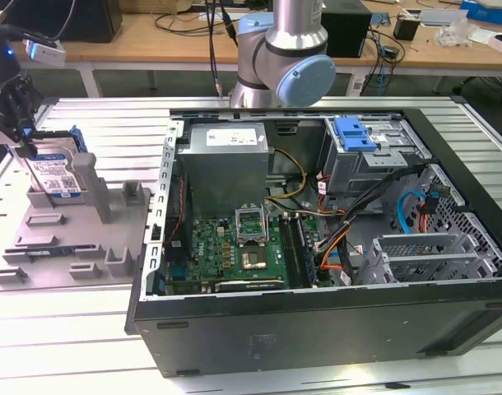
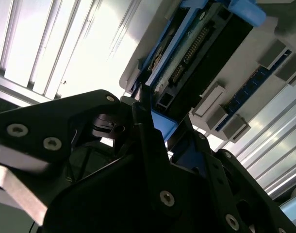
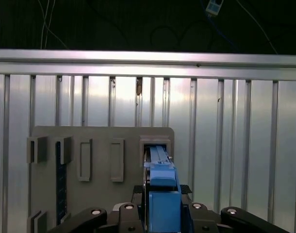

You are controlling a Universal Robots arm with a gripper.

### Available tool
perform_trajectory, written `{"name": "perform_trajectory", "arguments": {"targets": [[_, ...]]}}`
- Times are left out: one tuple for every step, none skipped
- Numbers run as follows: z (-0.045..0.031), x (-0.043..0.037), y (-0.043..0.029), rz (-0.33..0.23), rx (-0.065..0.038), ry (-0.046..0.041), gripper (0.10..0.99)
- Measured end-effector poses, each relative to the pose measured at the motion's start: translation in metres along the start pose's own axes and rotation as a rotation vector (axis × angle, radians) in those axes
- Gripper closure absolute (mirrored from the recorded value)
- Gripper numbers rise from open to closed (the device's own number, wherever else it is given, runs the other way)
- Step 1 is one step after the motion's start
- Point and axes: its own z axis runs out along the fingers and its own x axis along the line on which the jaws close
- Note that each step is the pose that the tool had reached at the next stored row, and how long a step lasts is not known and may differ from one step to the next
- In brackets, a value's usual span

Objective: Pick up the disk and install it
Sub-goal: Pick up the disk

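Tool (image 3: 162, 187) reads as clamped on the disk (image 3: 163, 204). In the second wrist view both black fingers (image 2: 144, 136) sit flush against the blue edge, with no gap I can see. The disk stands on edge in a slot of the grey holder (image 1: 86, 239), at the holder's far end in the exterior view. The holder lies flat on the ribbed metal surface (image 1: 86, 354), and the open computer case (image 1: 317, 329) is just beside the holder on the exterior view's right. Handling guess: rigid metal body, dense for its bulk, won't flex, but shock-sensitive, so no knocks against the slot walls. The plastic carrier is smooth and probably gives a little, so expect slip if it's pinched lightly. The best hold is across the thickness near the top edge, as here, staying off the connector row visible on the dark underside in the second wrist view. Looks: flat silver-grey rectangle, white-and-blue label on the face seen in the exterior view, blue carrier around the rim. Edge-on it's a blue-fronted slab.
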Motion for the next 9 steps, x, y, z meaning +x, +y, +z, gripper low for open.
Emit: {"name": "perform_trajectory", "arguments": {"targets": [[0.0001, 0.0, 0.0, 0.0, 0.0, 0.0, 0.718], [0.0002, 0.0, 0.0, 0.0, 0.0, 0.0, 0.718], [0.0002, 0.0, 0.0, 0.0, 0.0, 0.0, 0.718], [0.0002, 0.0, 0.0, 0.0, 0.0, 0.0, 0.718], [0.0002, 0.0, 0.0, 0.0, 0.0, 0.0, 0.718], [0.0003, 0.0, 0.0, 0.0, 0.0, 0.0, 0.718], [0.0003, 0.0, 0.0, 0.0, 0.0, 0.0, 0.718], [0.0003, 0.0, 0.0, 0.0, 0.0, 0.0, 0.718], [0.0003, 0.0, 0.0, 0.0, 0.0, 0.0, 0.718]]}}
